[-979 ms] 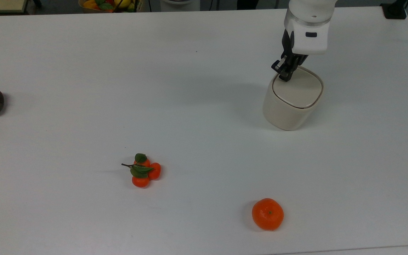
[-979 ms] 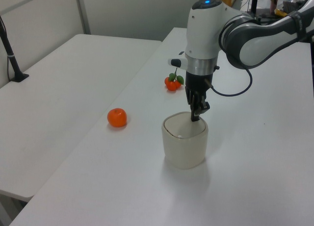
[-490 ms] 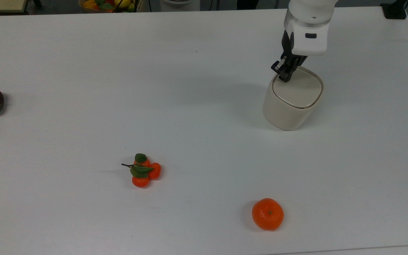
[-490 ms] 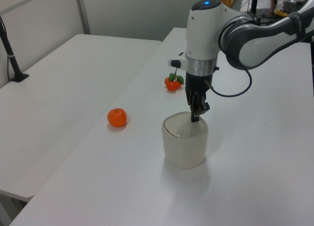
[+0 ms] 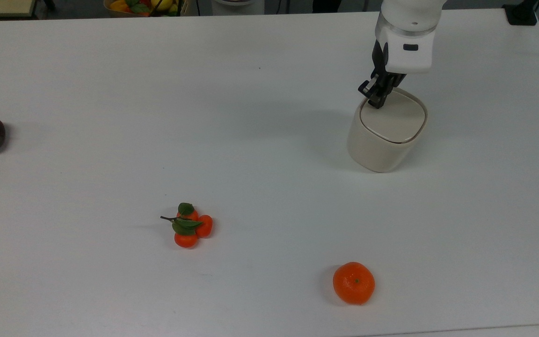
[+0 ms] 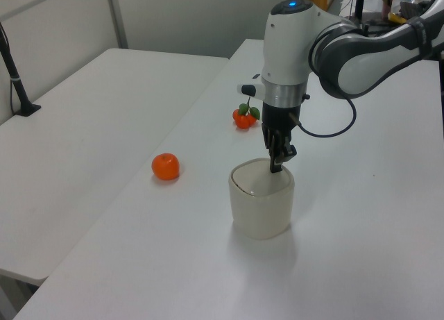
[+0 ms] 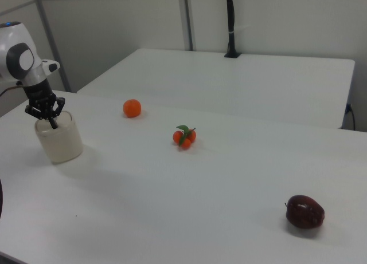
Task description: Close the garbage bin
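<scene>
Gripper (image 5: 378, 99) pressed together, tips down on garbage bin (image 5: 385, 133) lid at its ten o'clock corner in top view. Best pressed straight down until latched, without tipping.

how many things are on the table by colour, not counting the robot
orange: 2, the single orange and the cluster of small oranges with leaves
cream-beige: 1, the garbage bin
dark red: 1, the apple
total: 4
</scene>
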You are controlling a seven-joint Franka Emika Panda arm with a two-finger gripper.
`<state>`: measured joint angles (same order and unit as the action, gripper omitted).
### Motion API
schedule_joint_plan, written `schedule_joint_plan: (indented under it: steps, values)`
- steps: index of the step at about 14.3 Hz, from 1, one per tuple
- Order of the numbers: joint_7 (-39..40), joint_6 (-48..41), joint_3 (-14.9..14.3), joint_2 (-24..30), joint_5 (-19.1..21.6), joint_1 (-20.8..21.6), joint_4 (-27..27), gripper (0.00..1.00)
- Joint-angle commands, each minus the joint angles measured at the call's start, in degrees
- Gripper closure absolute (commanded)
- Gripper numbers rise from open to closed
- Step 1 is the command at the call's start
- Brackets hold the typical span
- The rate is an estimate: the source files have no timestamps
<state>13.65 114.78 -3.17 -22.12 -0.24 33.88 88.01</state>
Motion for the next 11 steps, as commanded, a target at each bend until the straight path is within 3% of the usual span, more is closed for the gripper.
schedule_joint_plan:
  steps: [1, 5, 11]
  values:
    - [1.0, -0.9, -0.3, -0.4, 0.0, -0.1, 0.3, 1.0]
    - [-0.5, -4.6, -0.3, 1.7, 1.0, -2.8, -2.0, 1.0]
    - [-7.8, -14.5, -0.6, 5.3, 0.0, -10.9, -5.8, 1.0]
